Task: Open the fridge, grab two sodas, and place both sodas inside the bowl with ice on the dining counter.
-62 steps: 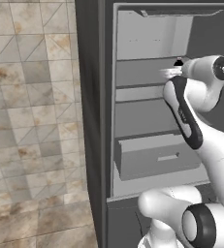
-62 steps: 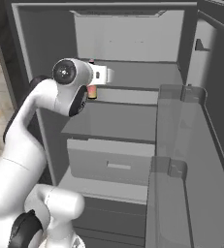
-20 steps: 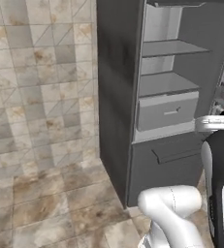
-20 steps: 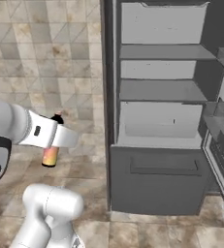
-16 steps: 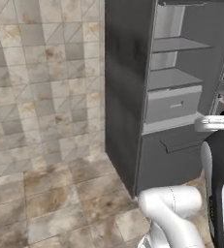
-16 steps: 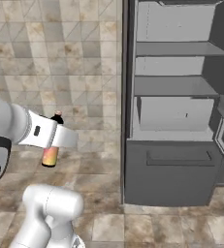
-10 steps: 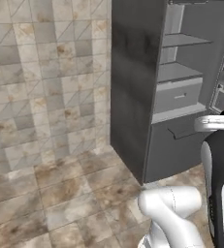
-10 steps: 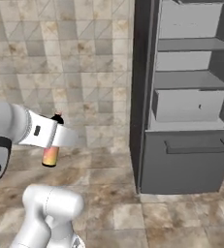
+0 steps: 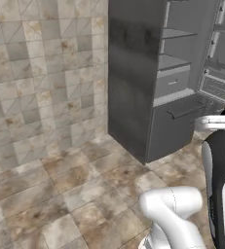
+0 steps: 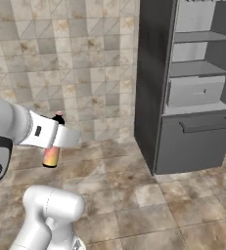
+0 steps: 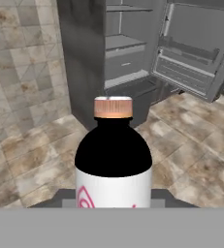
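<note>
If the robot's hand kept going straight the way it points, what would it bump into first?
Probably the fridge. The hand is shut on a soda bottle and faces the fridge's dark side and open shelves across bare tiled floor. Nothing stands between, though depth is hard to judge.

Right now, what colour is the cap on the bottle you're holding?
Orange-brown, above a black neck; the hand view shows the bottle best.
</note>
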